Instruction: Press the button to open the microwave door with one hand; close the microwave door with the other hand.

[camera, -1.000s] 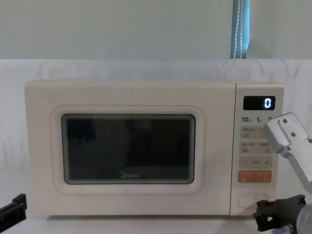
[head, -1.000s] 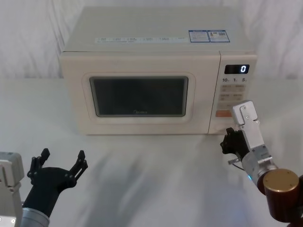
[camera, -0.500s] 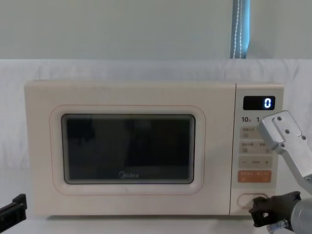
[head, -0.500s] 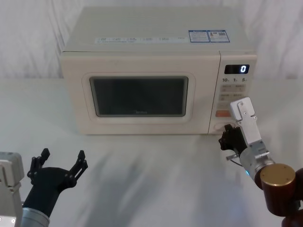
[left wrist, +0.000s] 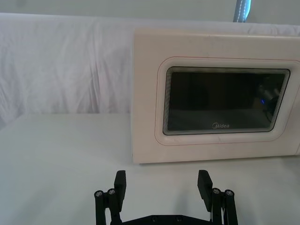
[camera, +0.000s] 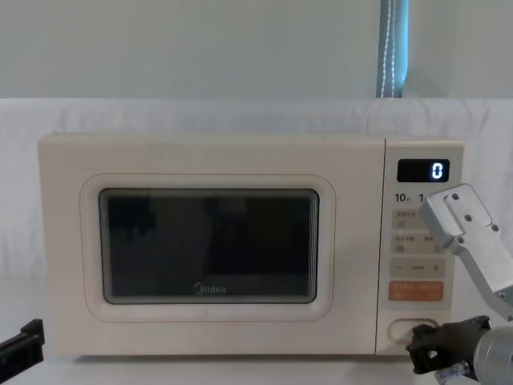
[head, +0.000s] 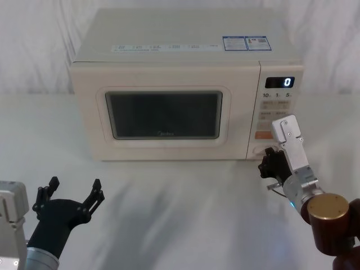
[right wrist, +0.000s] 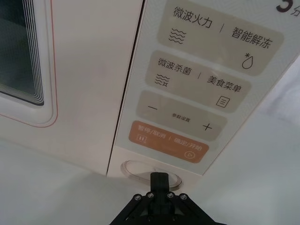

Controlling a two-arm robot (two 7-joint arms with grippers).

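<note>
Now I see the right gripper (right wrist: 160,178) touching the button (right wrist: 140,169), jaws together, holding nothing. Left gripper (head: 72,192) idles at seven o'clock of the microwave (head: 169,67), jaws wide apart; microwave door (head: 163,115) shut

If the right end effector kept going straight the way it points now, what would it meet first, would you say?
Most likely the button: the right end effector, shut, points at that oval key under the orange key; whether it already touches is unclear.

My right gripper (head: 265,162) is reached forward on an extended arm, fingers pinched together into one black tip (right wrist: 160,179), wrist tilted up. My left gripper (head: 71,190) sits parked low near my body, fingers (left wrist: 121,180) spread wide, pointing forward.
</note>
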